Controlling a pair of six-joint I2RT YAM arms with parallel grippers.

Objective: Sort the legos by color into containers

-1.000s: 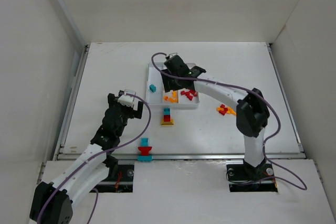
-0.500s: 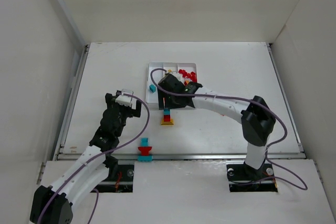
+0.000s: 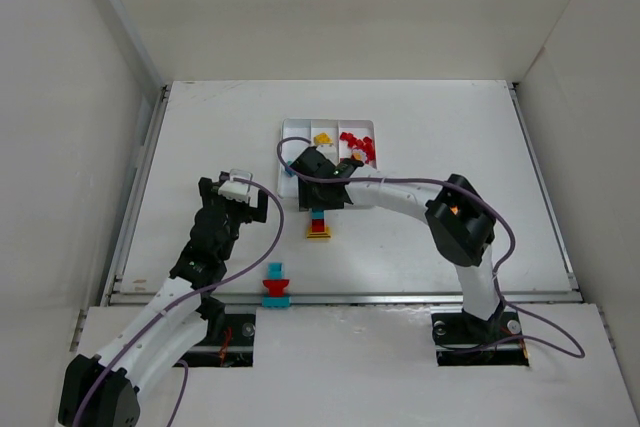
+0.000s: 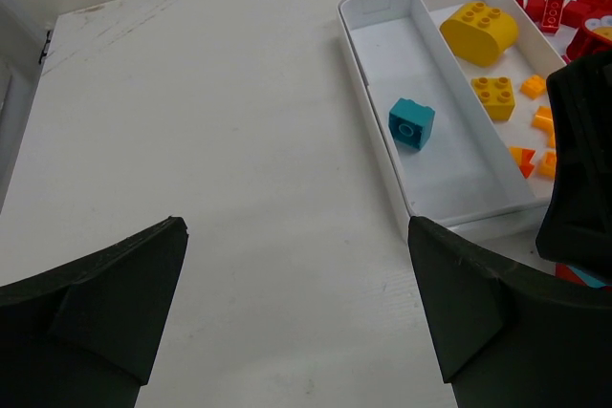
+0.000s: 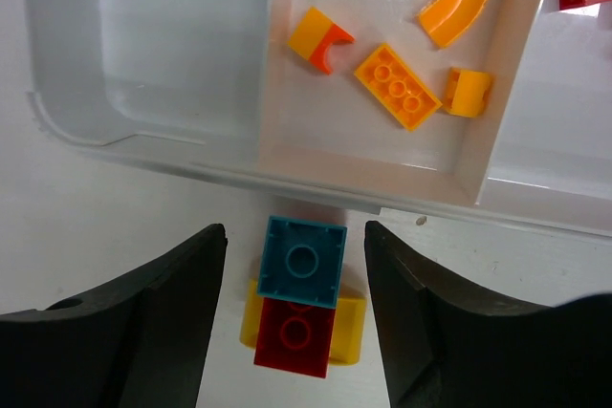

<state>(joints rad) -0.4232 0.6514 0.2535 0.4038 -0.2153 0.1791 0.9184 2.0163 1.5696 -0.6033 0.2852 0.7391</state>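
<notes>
My right gripper point(image 3: 320, 197) point(image 5: 294, 269) is open and hangs low over a small clump point(image 3: 318, 224): a teal brick point(image 5: 303, 262) and a red brick point(image 5: 295, 332) on a yellow base point(image 5: 350, 328). Its fingers point(image 5: 143, 322) stand on either side of the clump, apart from it. The clump lies just in front of the white tray point(image 3: 300, 129) point(image 5: 287, 179). The tray's middle compartment holds orange and yellow bricks point(image 5: 397, 85) point(image 4: 478, 31), the left one a teal brick point(image 4: 411, 123), the right one red bricks point(image 3: 360, 147). My left gripper point(image 3: 236, 195) point(image 4: 296, 303) is open and empty over bare table left of the tray.
A second clump, red on teal point(image 3: 276, 285), lies near the table's front edge between the arm bases. White walls enclose the table on the left, right and back. The right arm's black wrist point(image 4: 583, 169) fills the right edge of the left wrist view.
My right gripper has moved from over the tray's middle to its front edge, above the clump. Loose orange and red bricks right of the tray now barely show. The left arm barely moved.
</notes>
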